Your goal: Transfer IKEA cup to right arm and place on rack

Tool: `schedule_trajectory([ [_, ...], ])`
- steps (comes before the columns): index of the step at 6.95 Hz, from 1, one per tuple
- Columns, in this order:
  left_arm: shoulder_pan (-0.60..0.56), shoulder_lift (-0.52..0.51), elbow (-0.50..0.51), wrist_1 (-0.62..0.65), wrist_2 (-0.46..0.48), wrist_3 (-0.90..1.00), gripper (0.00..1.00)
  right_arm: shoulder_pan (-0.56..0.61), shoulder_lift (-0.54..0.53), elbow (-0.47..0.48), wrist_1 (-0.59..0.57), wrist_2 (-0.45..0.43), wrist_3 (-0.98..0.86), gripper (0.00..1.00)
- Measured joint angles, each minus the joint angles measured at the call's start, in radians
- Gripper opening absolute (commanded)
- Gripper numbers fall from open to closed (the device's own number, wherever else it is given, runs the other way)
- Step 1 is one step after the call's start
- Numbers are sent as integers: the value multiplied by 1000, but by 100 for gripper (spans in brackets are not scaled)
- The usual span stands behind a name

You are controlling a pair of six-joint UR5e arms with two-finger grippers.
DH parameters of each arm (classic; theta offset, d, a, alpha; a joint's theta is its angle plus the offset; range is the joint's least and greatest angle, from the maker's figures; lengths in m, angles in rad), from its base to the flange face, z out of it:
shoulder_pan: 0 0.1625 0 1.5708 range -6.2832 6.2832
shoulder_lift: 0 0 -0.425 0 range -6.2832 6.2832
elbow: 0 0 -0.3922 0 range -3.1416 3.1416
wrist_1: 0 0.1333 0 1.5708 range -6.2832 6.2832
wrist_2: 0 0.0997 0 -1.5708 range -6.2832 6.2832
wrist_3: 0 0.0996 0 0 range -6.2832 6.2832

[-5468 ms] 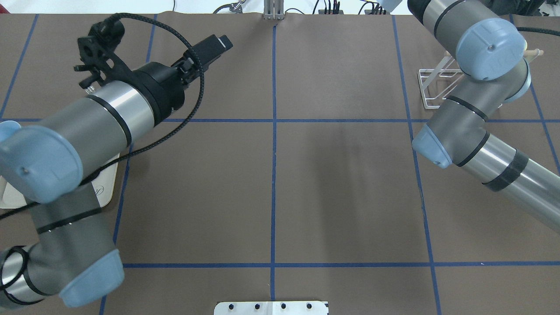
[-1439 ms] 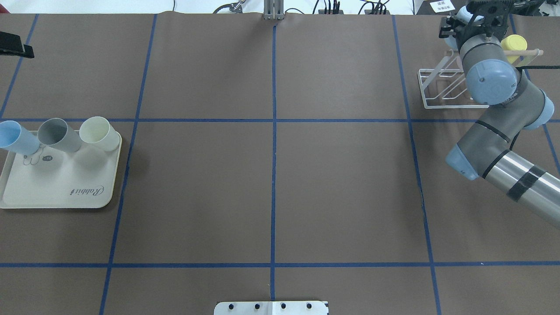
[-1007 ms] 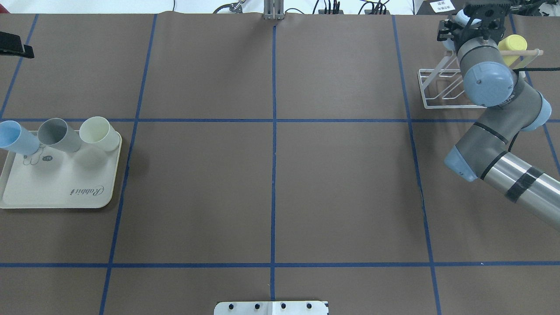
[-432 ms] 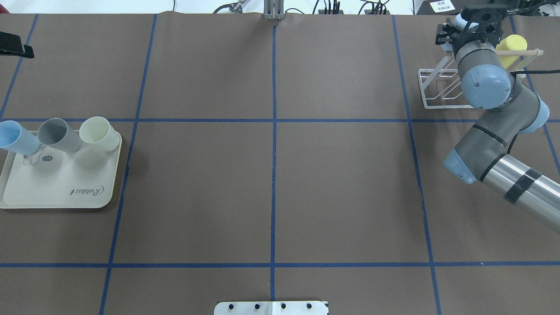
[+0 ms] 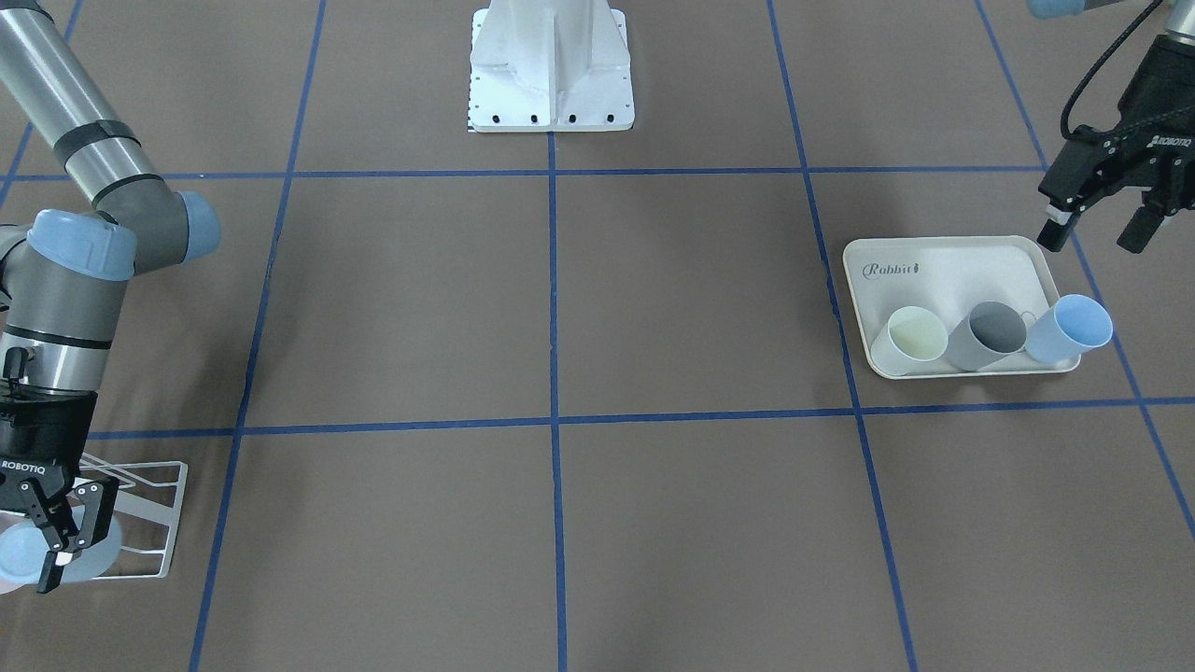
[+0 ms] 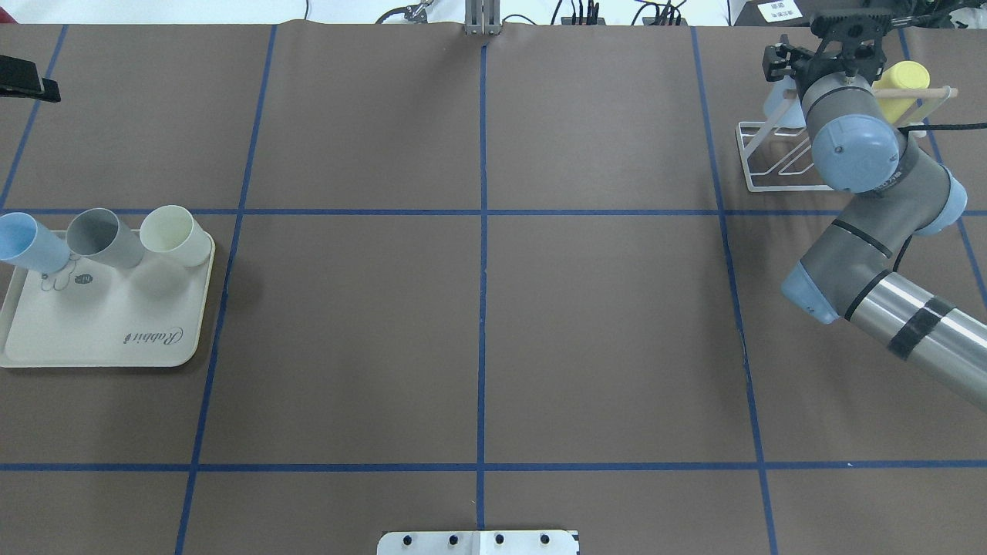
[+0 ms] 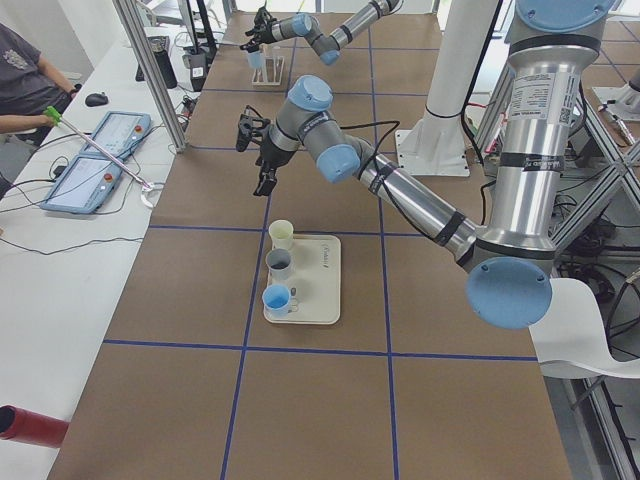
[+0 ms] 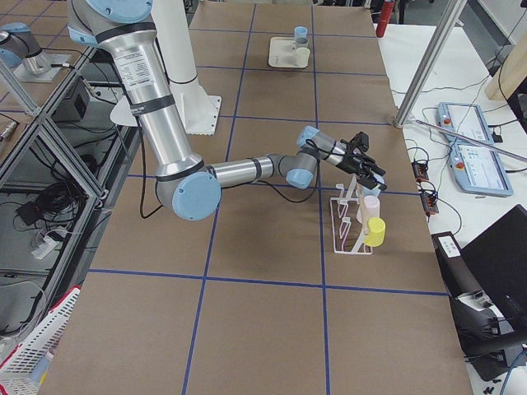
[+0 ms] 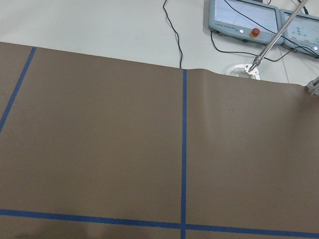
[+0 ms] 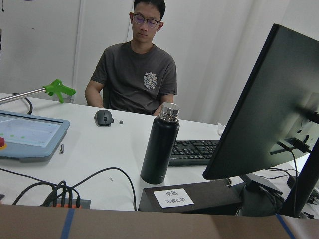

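Right gripper: fingers astride the pale blue plastic cup; whether they clamp it or have let go cannot be told. The cup lies tilted on the small white wire rack, beside a yellow cup on the same rack. Left gripper: fingers spread, empty, well apart from the rack.

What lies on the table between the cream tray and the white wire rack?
Nothing stands there. The overhead view shows only the bare brown table, crossed by blue tape lines, between the tray and the rack.
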Motion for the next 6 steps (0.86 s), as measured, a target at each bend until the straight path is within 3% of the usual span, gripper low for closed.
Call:
schedule_trajectory([
  [3, 0, 0, 0, 0, -1, 0, 100, 1, 4, 11, 0, 14, 0, 99],
  [6, -28, 0, 5, 1, -20, 4, 100, 25, 7, 95, -2, 60, -3, 99],
])
